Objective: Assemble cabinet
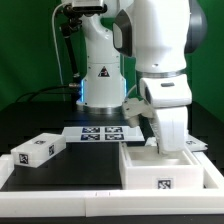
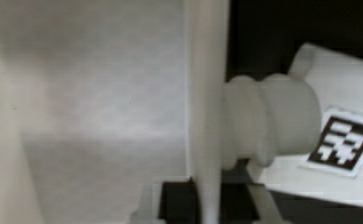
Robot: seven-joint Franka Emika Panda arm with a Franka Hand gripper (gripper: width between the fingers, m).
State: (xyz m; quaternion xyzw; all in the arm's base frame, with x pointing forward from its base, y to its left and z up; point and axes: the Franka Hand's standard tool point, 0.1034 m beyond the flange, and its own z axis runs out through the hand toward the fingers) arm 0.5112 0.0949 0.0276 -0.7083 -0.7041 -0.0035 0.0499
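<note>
The cabinet (image 1: 170, 168) is a large white open box with a marker tag on its front, standing at the exterior view's right. My gripper (image 1: 163, 140) reaches down onto its back wall. In the wrist view the thin wall edge (image 2: 204, 90) runs between my dark fingers (image 2: 180, 205), and the gripper (image 2: 206, 205) is shut on that wall. A white tagged block with a round knob (image 2: 293, 125) lies right beside the wall, outside the box; it also shows in the exterior view (image 1: 192, 145). Another white tagged block (image 1: 35, 150) lies at the exterior view's left.
The marker board (image 1: 100, 133) lies flat on the black table behind the cabinet, in front of the robot base (image 1: 100, 85). A white raised border (image 1: 60, 195) runs along the table's front edge.
</note>
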